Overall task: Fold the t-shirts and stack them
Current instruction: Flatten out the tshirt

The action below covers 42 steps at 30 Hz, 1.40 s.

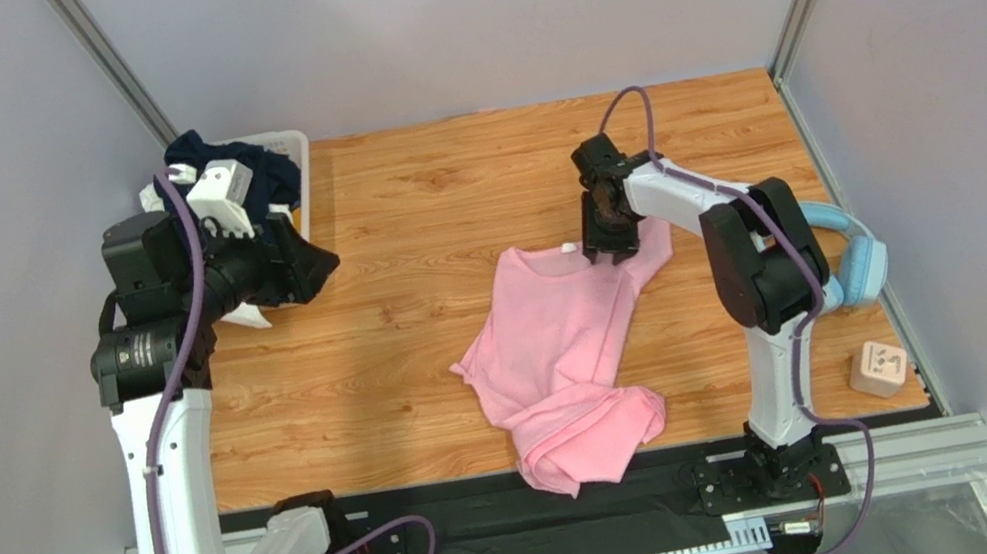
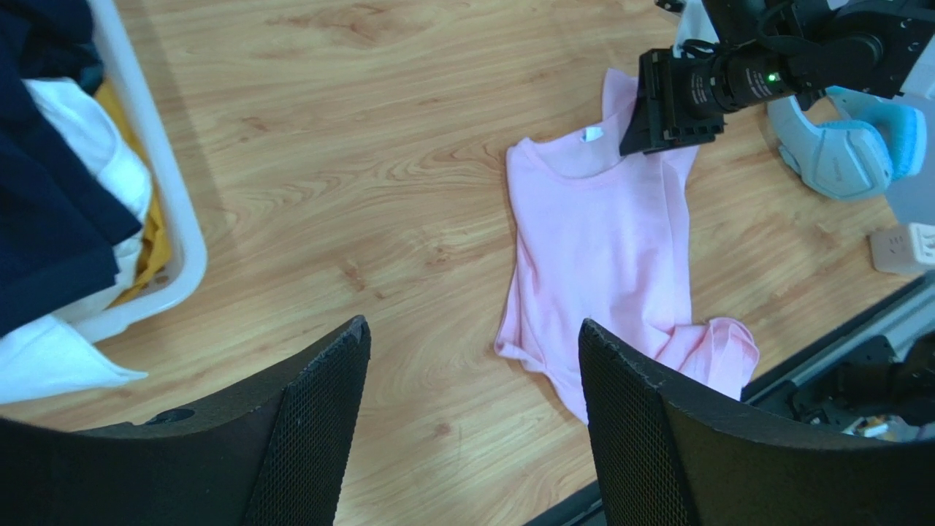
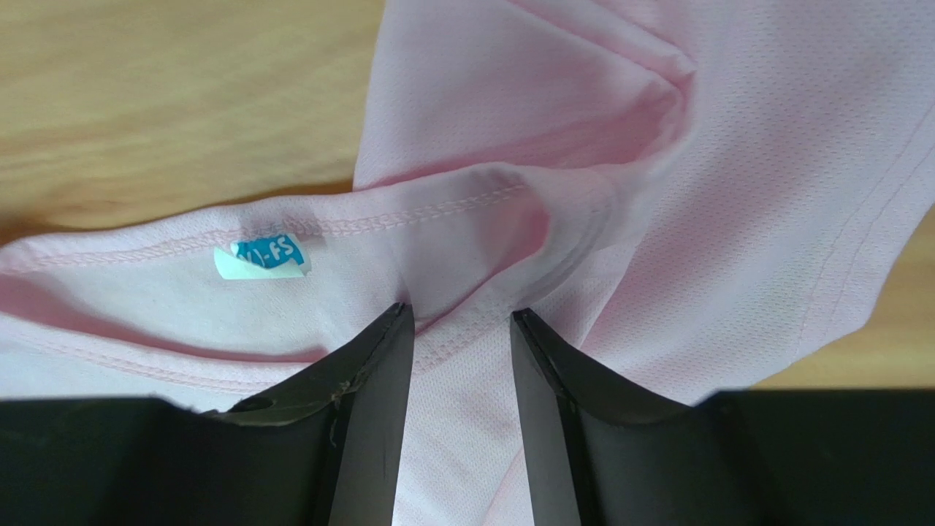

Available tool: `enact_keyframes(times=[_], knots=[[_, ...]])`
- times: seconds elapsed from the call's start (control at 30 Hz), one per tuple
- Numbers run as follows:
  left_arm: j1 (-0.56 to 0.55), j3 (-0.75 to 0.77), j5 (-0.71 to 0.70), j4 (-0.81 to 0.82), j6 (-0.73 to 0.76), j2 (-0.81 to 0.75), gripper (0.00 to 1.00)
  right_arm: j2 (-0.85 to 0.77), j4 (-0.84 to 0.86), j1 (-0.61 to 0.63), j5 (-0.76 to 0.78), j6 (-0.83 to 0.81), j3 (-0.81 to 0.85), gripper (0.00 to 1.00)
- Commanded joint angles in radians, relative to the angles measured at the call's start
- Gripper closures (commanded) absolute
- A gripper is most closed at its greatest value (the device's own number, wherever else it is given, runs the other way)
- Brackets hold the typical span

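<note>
The light pink t-shirt lies on the wooden table, collar toward the back and its lower part bunched at the front edge. My right gripper is down on the collar's right side. In the right wrist view its jaws stand a narrow gap apart, with pink cloth and the collar seam between them. My left gripper hovers open near the basket, and nothing lies between its fingers. The dark navy t-shirt lies piled in the basket, also seen as navy cloth in the left wrist view.
The white plastic basket stands at the back left and also holds white and yellow cloth. Light blue headphones lie by the right edge, behind the right arm. A small beige block sits at the front right corner.
</note>
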Motion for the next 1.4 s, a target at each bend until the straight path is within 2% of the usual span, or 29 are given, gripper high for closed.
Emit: enact_keyframes(times=[0.0,0.07,0.17,0.2,0.3,0.37,0.5,0.63,0.8,0.93,1.07,1.27,1.37], knots=[[0.007,0.035,0.139,-0.002,-0.005,0.044,0.25,-0.113,-0.070,0.008,0.214,0.028,-0.091,0.55],[-0.016,0.038,0.169,-0.023,0.021,0.074,0.25,-0.176,-0.071,0.011,0.222,0.017,-0.108,0.49],[-0.183,0.061,0.100,-0.110,0.100,0.139,0.27,-0.233,-0.065,0.015,0.203,-0.039,-0.058,0.43],[-0.274,0.054,0.045,-0.121,0.107,0.156,0.28,-0.242,-0.061,0.017,0.193,-0.056,-0.037,0.42],[-0.329,-0.001,0.029,-0.080,0.072,0.206,0.32,-0.251,-0.021,0.017,0.102,-0.113,0.039,0.39],[-0.329,-0.043,0.026,-0.008,0.035,0.227,0.33,-0.224,0.013,0.019,0.001,-0.138,0.100,0.38],[-0.335,-0.141,-0.026,0.030,0.041,0.271,0.35,-0.107,0.016,0.020,-0.218,-0.150,0.222,0.40],[-0.356,-0.237,-0.006,0.067,0.036,0.262,0.35,0.069,-0.030,0.028,-0.330,-0.184,0.340,0.44],[-0.478,-0.284,-0.038,0.078,0.065,0.210,0.36,0.202,-0.084,0.060,-0.392,-0.243,0.420,0.46],[-0.579,-0.267,-0.024,0.055,0.107,0.198,0.37,0.204,-0.088,0.077,-0.363,-0.230,0.379,0.48],[-0.798,-0.221,-0.090,0.055,0.150,0.215,0.37,0.105,-0.053,0.088,-0.265,-0.217,0.265,0.48],[-0.983,-0.101,-0.136,0.110,0.162,0.371,0.38,-0.090,-0.061,0.080,-0.001,-0.224,0.152,0.45],[-1.024,-0.051,-0.147,0.155,0.147,0.477,0.39,-0.174,-0.065,0.054,0.025,-0.201,0.098,0.43]])
